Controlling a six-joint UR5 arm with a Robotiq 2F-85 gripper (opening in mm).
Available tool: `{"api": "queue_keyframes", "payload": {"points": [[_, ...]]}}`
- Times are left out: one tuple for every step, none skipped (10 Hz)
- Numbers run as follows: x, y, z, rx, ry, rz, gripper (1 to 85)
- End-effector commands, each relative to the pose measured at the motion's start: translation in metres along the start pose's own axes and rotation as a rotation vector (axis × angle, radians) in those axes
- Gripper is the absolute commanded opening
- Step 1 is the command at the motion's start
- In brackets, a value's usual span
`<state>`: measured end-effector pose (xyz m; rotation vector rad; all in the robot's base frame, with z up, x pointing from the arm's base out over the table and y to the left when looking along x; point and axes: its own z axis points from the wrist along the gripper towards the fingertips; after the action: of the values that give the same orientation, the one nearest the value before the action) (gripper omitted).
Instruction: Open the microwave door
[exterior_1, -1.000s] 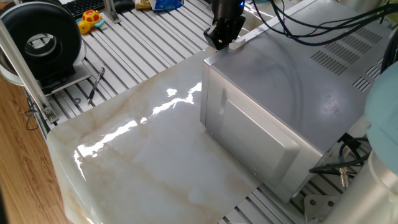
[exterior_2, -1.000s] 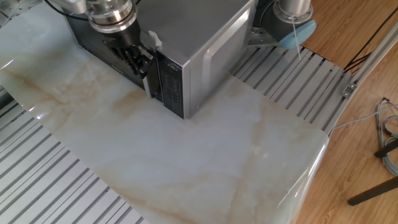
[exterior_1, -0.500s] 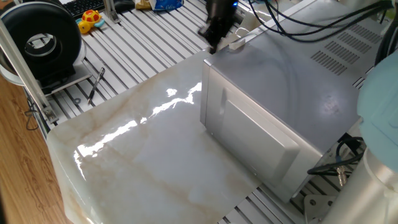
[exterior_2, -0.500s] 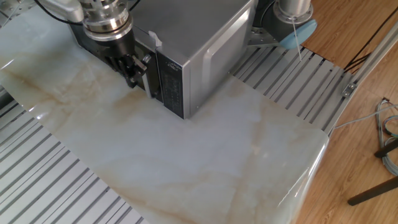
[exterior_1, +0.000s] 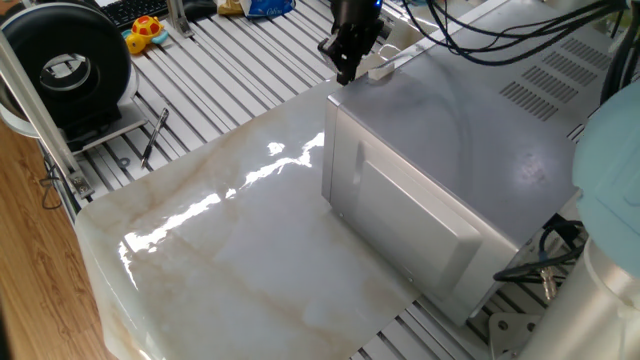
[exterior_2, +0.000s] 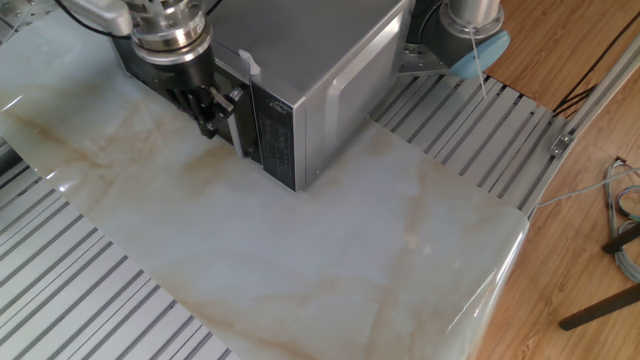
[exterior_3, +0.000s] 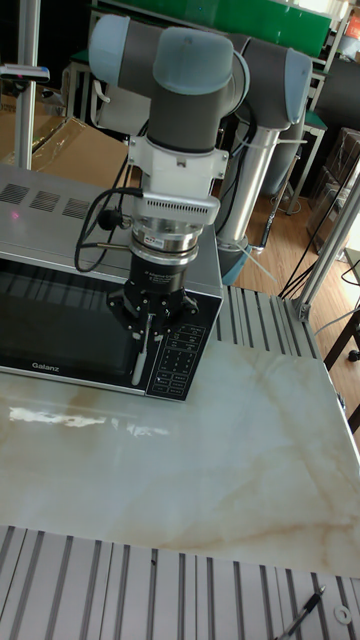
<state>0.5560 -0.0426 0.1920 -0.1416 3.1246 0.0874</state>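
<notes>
Black pincer (exterior_3: 152, 322) — grip state unclear — before glossy dark microwave door (exterior_3: 60, 320) of boxy silver-grey microwave (exterior_1: 480, 150).

Microwave (exterior_1: 470, 130) silver-grey, rows of dark vent slots on top. Microwave door (exterior_3: 60, 320) dark, glassy, white "Galanz" lettering. Gripper (exterior_3: 152, 322) black. Arm (exterior_3: 190, 60) grey with pale blue caps. Slab (exterior_2: 300, 250) cream marble, tan veining. Toy (exterior_1: 146, 31) yellow and red.

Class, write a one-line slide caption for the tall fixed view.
The gripper hangs in front of the microwave, at the microwave door edge beside the keypad.
</notes>
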Motion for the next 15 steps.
{"api": "queue_keyframes", "payload": {"points": [[-0.001, -0.003, -0.009, 0.006, -0.022, -0.016, 57.3], [0.001, -0.001, -0.009, -0.006, -0.026, -0.011, 57.7], [0.004, 0.002, -0.009, -0.013, -0.038, 0.004, 57.0], [0.009, 0.002, -0.005, -0.013, -0.042, 0.013, 54.7], [0.012, 0.003, -0.001, -0.020, -0.052, 0.026, 51.0], [0.016, 0.005, -0.001, -0.023, -0.057, 0.040, 49.3], [0.019, 0.007, -0.002, -0.021, -0.057, 0.055, 42.7], [0.020, 0.011, -0.003, -0.021, -0.060, 0.066, 40.0], [0.020, 0.013, -0.001, -0.018, -0.066, 0.075, 36.3], [0.020, 0.013, 0.002, -0.011, -0.079, 0.084, 33.3], [0.021, 0.013, 0.003, -0.016, -0.082, 0.084, 33.0], [0.023, 0.015, 0.002, -0.025, -0.084, 0.086, 33.0], [0.025, 0.017, 0.001, -0.031, -0.086, 0.090, 33.0], [0.027, 0.017, 0.001, -0.028, -0.086, 0.092, 32.3], [0.026, 0.015, 0.003, -0.026, -0.092, 0.091, 30.3]]}}
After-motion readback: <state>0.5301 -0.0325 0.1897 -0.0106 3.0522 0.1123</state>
